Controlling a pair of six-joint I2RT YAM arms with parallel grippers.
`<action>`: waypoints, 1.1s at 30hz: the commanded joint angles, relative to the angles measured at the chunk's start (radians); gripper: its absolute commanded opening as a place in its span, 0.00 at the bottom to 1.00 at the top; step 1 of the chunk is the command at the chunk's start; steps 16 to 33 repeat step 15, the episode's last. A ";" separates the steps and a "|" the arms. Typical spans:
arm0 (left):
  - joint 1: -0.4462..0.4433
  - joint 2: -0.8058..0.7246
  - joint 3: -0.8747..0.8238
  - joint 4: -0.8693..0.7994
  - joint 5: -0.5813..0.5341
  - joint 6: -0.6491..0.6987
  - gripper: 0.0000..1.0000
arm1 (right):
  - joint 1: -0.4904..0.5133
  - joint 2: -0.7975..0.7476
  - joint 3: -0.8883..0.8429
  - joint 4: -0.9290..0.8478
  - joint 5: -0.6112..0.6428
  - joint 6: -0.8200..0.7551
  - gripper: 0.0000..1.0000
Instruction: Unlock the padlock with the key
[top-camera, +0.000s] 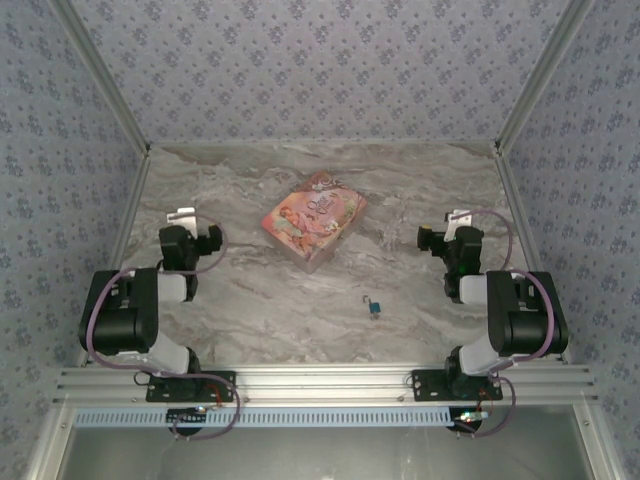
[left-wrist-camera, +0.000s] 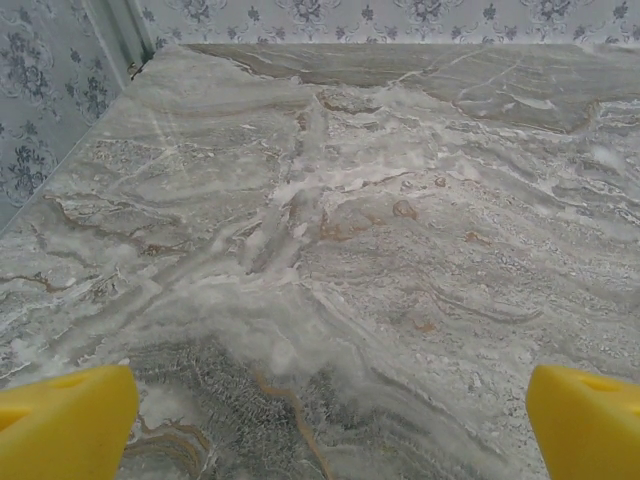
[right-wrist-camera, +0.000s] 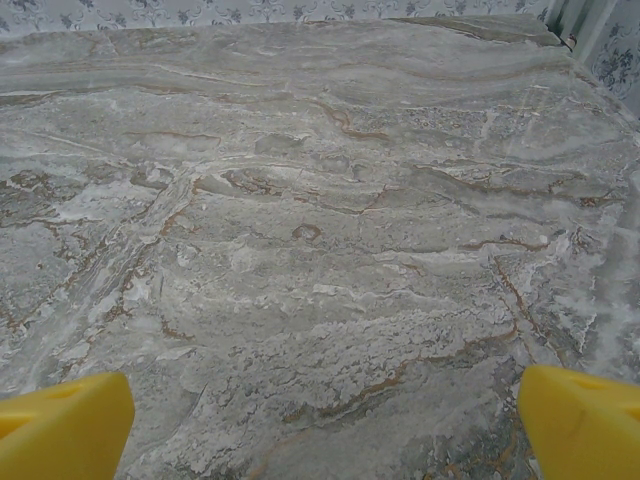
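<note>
Both arms are folded back at the near edge of the bench (top-camera: 250, 300), left arm (top-camera: 130, 315) on one side, right arm (top-camera: 520, 310) on the other. From the left wrist, the left jaws are spread as wide as they go. Its two yellow fingers (left-wrist-camera: 60, 420) sit at the bottom corners with only bare marble between them, and they hold nothing. Ahead of these jaws the bench runs to the wallpapered wall (left-wrist-camera: 40, 90), which also closes in on their outer side.

From the right wrist it is the same. The right jaws gape fully, one yellow finger (right-wrist-camera: 580, 420) at each corner, and they grip nothing. Bare veined marble lies between and ahead of them, with a metal corner post (right-wrist-camera: 570, 20) far off on their outer side.

In the overhead view the padlock (top-camera: 375, 310), a tiny teal speck, lies on the bench between the two sets of jaws. It is nearer the right jaws than the left, off their inner side and back toward the arm bases. It is well apart from both. A sliver of something pale sits at its top, too small to say whether that is shackle or key.

The pink box (top-camera: 313, 220) lies flat and skewed, roughly midway between the two sets of jaws and about level with them. It is clear of the padlock, on the padlock's far side from the bases.
</note>
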 joint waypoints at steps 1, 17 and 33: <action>0.000 -0.001 0.012 -0.026 0.042 -0.025 0.99 | 0.004 0.011 0.017 -0.007 0.014 -0.017 1.00; -0.002 -0.001 0.012 -0.026 0.038 -0.024 0.99 | 0.004 0.011 0.019 -0.009 0.012 -0.018 1.00; -0.002 -0.001 0.012 -0.026 0.038 -0.024 0.99 | 0.004 0.011 0.019 -0.009 0.012 -0.018 1.00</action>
